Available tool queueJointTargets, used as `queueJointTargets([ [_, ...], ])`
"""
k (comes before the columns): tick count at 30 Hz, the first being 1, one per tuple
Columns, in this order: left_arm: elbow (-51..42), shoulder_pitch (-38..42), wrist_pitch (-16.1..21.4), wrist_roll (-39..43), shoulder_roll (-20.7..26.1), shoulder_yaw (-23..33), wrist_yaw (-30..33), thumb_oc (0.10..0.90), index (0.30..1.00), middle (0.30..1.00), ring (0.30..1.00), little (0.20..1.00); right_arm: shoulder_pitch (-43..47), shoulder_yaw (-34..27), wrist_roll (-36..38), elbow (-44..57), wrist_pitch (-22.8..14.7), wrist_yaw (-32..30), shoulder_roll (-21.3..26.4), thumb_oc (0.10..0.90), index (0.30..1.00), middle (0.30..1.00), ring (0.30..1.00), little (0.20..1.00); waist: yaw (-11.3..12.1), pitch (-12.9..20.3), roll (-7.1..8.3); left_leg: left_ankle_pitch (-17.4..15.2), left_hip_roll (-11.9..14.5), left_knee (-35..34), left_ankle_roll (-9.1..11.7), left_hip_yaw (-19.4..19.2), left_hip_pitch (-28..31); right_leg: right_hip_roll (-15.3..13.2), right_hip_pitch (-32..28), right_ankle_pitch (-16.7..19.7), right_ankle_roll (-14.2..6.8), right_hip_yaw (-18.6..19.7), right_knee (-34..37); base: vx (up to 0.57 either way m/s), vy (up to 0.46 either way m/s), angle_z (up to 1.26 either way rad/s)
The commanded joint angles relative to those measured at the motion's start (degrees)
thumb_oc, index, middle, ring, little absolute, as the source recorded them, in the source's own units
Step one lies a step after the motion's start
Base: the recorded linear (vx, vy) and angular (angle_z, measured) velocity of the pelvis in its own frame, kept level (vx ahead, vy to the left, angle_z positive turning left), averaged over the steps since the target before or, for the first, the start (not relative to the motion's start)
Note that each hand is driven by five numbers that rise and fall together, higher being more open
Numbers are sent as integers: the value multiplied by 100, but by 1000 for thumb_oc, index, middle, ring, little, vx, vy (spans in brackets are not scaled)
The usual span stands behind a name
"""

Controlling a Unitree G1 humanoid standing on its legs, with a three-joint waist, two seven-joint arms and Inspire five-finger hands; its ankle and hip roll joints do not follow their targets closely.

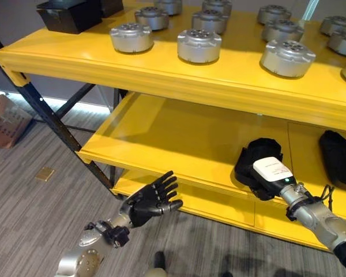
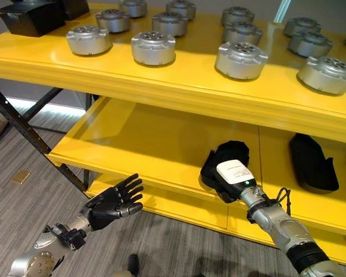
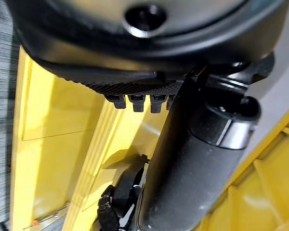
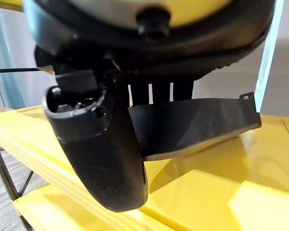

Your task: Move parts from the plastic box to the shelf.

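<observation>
Two dark hands work at a yellow shelf unit (image 1: 161,72). The right hand (image 1: 264,173), a white plate across its back, is on the middle shelf (image 1: 161,138) and has its fingers (image 4: 180,89) down inside a black plastic box (image 4: 192,125), the thumb standing outside the near wall; whether those fingers grip the wall or anything within cannot be told. The box sits near the front edge of that shelf, tipped slightly toward the hand. To its right on the same level lies a second black object (image 2: 312,163), well apart from the hand.

The left hand (image 1: 153,199) hovers in open air before the shelf's lower front edge, its fingers (image 2: 127,189) spread and relaxed, grasping nothing, above the grey striped floor (image 1: 40,208).

On the top shelf stand about a dozen round silver metal parts (image 1: 199,45) in loose rows, each upright on its flat base and none touching its neighbour. A black bin (image 1: 69,14) occupies the far left corner of that top level, just beside the nearest part there. Dark diagonal braces (image 1: 52,124) run down the unit's left end. A cardboard box (image 1: 6,121) rests on the floor at far left, with a small tan tile (image 1: 44,173) lying nearer the shelf's foot.
</observation>
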State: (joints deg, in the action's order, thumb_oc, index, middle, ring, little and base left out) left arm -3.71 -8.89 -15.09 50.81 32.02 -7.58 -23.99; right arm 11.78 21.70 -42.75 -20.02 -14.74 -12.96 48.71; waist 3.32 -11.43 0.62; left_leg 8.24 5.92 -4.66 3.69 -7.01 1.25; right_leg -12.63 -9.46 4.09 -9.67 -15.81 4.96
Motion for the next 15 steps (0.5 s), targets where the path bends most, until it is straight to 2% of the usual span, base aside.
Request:
queueJointTargets([
  [1,-331,562,790,185,-328,31,4,900,1000,1000,1000,1000,963,-8,70,125,-73,-271,156,400,300,300,300,300,64,130,-44,-846,43,123,-68,-369,362,175,289,-494,169,180,-461,11,-7,-4],
  [2,-325,567,977,152,-342,46,14,900,1000,1000,1000,1000,937,-12,46,116,-78,-282,143,400,300,300,300,300,61,126,-46,-848,44,127,-67,-370,365,171,290,-495,169,182,-463,20,-16,-4],
  [3,-332,581,1329,108,-370,77,43,900,1000,1000,1000,1000,905,-17,2,97,-68,-281,111,400,300,300,300,300,62,116,-44,-848,48,131,-64,-366,366,168,292,-496,173,186,-472,19,-24,-4],
  [7,-295,669,1925,183,-526,209,-34,900,1000,1000,1000,1000,799,-10,-76,-122,12,-429,-53,400,300,300,300,300,93,81,3,-863,60,151,-57,-339,363,165,285,-502,179,193,-494,21,-55,-1],
  [9,-321,684,1866,-70,-543,224,-30,900,1000,1000,1000,1000,831,7,-45,-207,55,-453,-80,400,300,300,300,300,115,51,20,-862,76,171,-45,-327,339,167,294,-511,184,187,-511,4,-66,1],
  [12,-312,734,1790,-507,-513,217,321,900,1000,1000,1000,1000,928,73,14,-328,165,-478,-100,400,300,300,300,300,136,-5,10,-852,95,200,-28,-315,295,171,334,-526,190,171,-552,-14,-48,1],
  [14,-272,740,1324,-784,-485,203,684,900,1000,1000,1000,1000,1041,144,79,-430,217,-475,-83,400,300,300,300,300,152,-24,-11,-837,108,206,-13,-315,278,180,345,-539,199,160,-569,0,0,0],
  [15,-224,744,1237,-927,-464,194,1063,900,1000,1000,1000,1000,1113,193,118,-479,242,-472,-66,400,300,300,300,300,154,-32,-28,-830,110,206,-10,-314,276,183,344,-548,203,149,-576,0,0,0],
])
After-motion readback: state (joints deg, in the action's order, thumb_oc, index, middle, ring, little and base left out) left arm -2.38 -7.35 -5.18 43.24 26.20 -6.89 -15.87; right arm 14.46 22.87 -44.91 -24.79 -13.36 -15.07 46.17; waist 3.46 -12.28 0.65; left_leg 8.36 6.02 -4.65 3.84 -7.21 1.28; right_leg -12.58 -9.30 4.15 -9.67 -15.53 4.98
